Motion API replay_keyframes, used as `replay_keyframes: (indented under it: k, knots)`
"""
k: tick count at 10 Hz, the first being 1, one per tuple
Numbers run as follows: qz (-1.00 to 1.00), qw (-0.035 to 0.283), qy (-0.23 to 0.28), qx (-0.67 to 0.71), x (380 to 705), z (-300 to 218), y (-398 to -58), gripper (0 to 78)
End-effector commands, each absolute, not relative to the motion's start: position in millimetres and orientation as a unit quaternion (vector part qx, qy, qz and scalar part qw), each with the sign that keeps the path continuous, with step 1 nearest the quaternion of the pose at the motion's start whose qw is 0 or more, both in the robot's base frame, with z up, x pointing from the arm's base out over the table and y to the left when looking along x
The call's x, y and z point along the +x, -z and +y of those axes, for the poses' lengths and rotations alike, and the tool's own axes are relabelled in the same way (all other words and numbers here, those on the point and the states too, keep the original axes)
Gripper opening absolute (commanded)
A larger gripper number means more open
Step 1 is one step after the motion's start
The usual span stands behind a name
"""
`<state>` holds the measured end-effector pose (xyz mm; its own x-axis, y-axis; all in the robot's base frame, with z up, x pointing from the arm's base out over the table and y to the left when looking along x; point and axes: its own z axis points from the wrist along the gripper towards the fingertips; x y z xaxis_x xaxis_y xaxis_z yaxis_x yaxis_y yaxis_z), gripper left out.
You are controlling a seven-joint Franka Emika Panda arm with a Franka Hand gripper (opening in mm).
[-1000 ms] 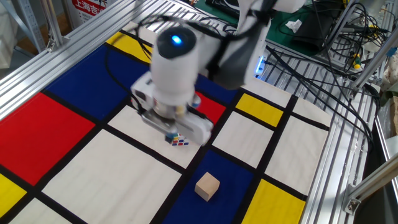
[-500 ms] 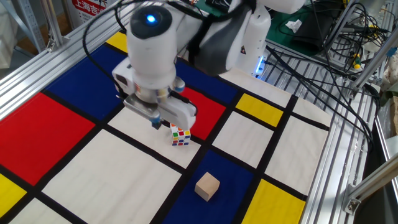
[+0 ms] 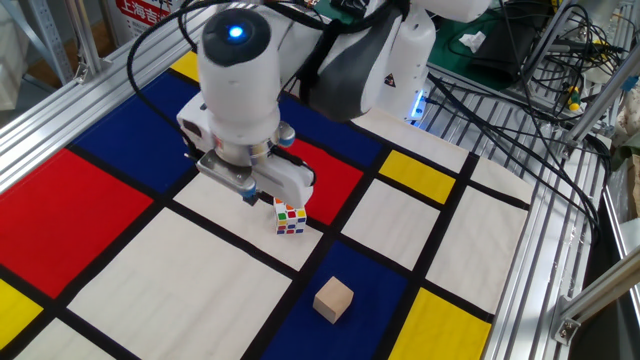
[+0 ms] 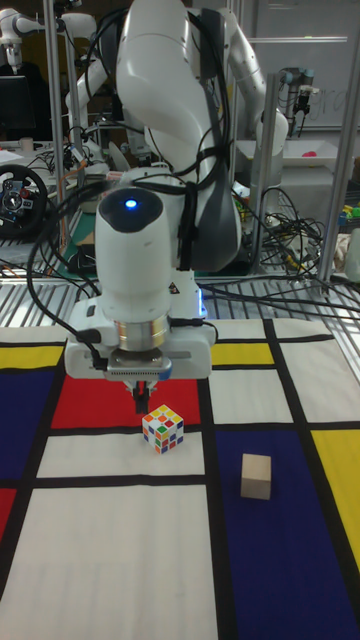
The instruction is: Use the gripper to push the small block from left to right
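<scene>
Gripper (image 4: pixel 141 397) is hanging under the boxy white-and-grey wrist (image 4: pixel 140 353), over the colour-block mat (image 3: pixel 200 290), above the white panels on the near side of a red one, toward the mat's far edge. Fingers look pressed together with no gap showing, holding nothing. Sticker puzzle cube (image 4: pixel 163 429) is sitting on the white panel well below the level of the fingertips; they're not touching. Small block (image 3: pixel 334 299), plain tan wood, is resting flat on the blue panel closer to the mat's near edge, apart from both the puzzle cube and the gripper, nothing contacting it. In the tall fixed view the block (image 4: pixel 257 476) is sitting to the right of the puzzle cube. Blue light glowing on the arm's joint housing (image 3: pixel 236 32).
</scene>
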<state>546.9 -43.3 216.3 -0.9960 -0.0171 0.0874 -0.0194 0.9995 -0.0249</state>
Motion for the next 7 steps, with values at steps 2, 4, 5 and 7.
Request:
replay_keyframes:
  k: [2, 4, 5, 7]
  knots:
    - [-1.000, 0.011, -0.015, -0.001, 541.3, -48.6, -227.2, 0.0]
    - [-1.000, 0.020, -0.013, -0.002, 518.6, -77.6, -273.6, 0.0]
    - [-1.000, 0.024, -0.012, -0.005, 509.1, -94.5, -302.7, 0.0]
    - [-1.000, 0.027, -0.009, -0.007, 493.3, -122.3, -336.3, 0.0]
